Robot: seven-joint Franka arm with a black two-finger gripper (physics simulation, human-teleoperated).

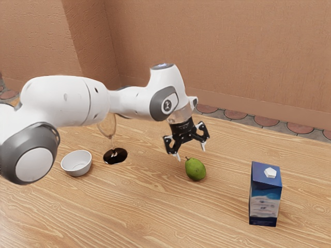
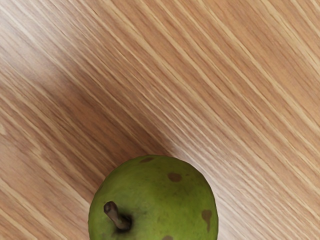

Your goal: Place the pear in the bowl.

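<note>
The wall (image 1: 222, 57) is reddish-brown and runs along the far side. The floor (image 1: 265, 122), with rounded reddish tiles, shows in a strip between the wall and the worktop. The worktop (image 1: 139, 212) has a light wood-grain surface and carries the bowl, glass, pear and carton. The arm (image 1: 67, 101) is white with grey joint covers; it enters from the exterior view's left and extends over the worktop toward that view's right.

The carton (image 1: 265, 199) stands upright at the exterior view's right, on the near side, well apart from the pear. It is blue and white with a white cap on top. The glass (image 1: 107, 126) stands on a dark round base, its upper part hidden behind the arm. The tool (image 1: 190, 151) is black, points down and is positioned above the pear. Its fingers are spread, with a gap between the tips.

The bowl (image 1: 76, 163) is white and sits upright at the exterior view's left, near the glass. The pear (image 1: 196, 169) rests on the worktop below the tool, outside the bowl and well apart from it. The pear is green; the wrist view shows brown spots and a short brown stem (image 2: 117, 216).
</note>
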